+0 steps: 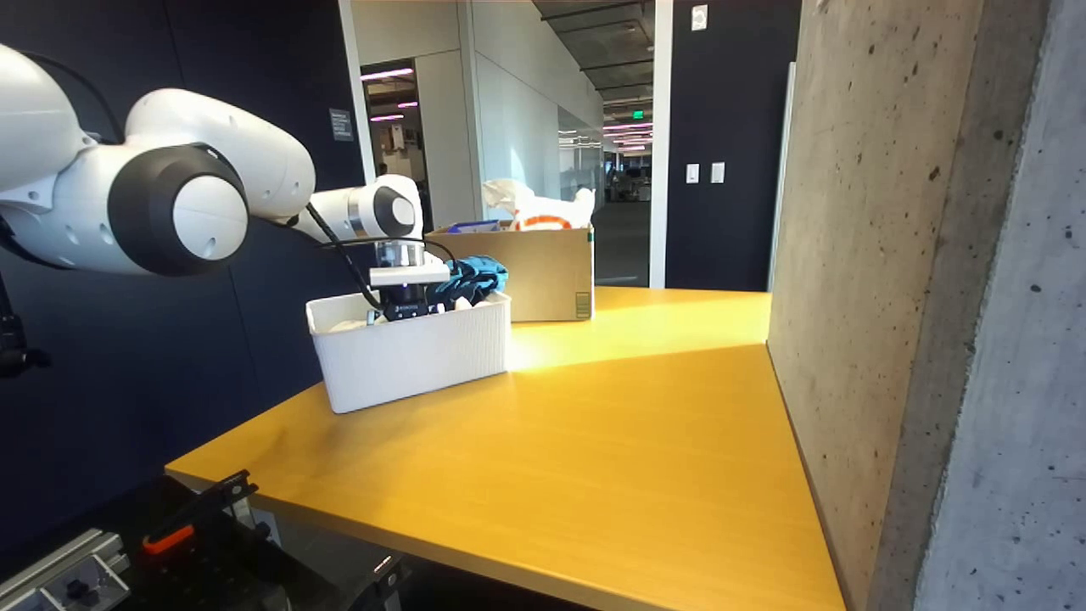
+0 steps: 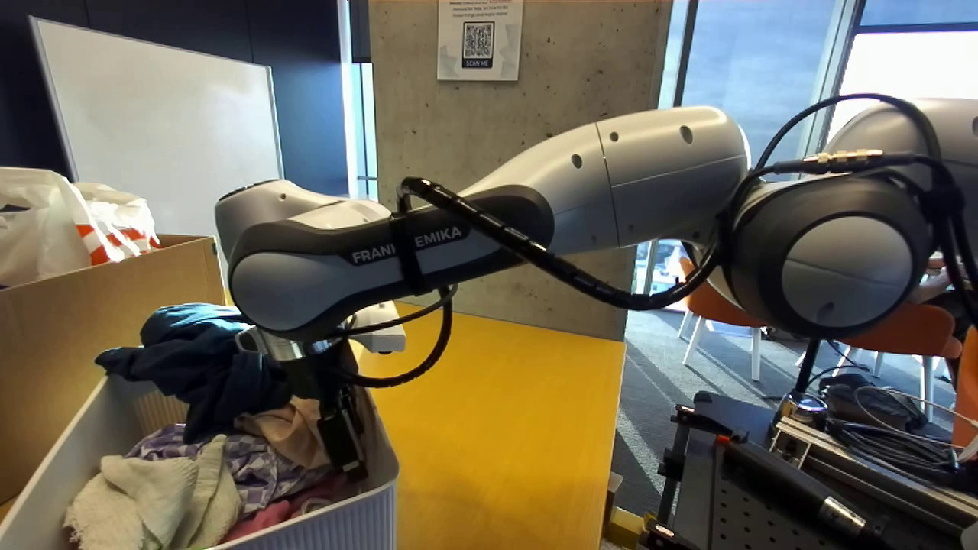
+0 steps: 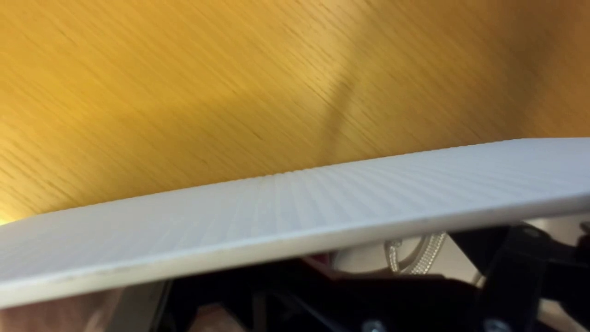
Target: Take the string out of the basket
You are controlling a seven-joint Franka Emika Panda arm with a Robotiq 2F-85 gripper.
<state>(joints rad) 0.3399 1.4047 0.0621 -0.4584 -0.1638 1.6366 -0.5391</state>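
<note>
The basket is a white ribbed bin, seen in both exterior views [image 1: 416, 361] [image 2: 336, 527]; its wall also crosses the wrist view [image 3: 276, 210]. A whitish woven string [image 3: 428, 254] loops inside, just past the rim in the wrist view. A small pale loop of string [image 2: 312, 504] shows near the basket's front corner in an exterior view. My gripper [image 2: 344, 451] points down inside the basket, close to its side wall. In the wrist view the gripper's [image 3: 368, 288] dark fingers stand apart, with the string visible in the gap; the fingertips are partly hidden behind the wall.
The basket also holds a dark blue cloth bundle [image 2: 206, 367], a cream towel [image 2: 153, 496], a checked purple cloth [image 2: 260, 466] and a tan cloth [image 2: 294, 431]. A tan cardboard box [image 1: 547, 276] stands beside it. A concrete wall [image 1: 882, 255] bounds the yellow table [image 1: 628, 441].
</note>
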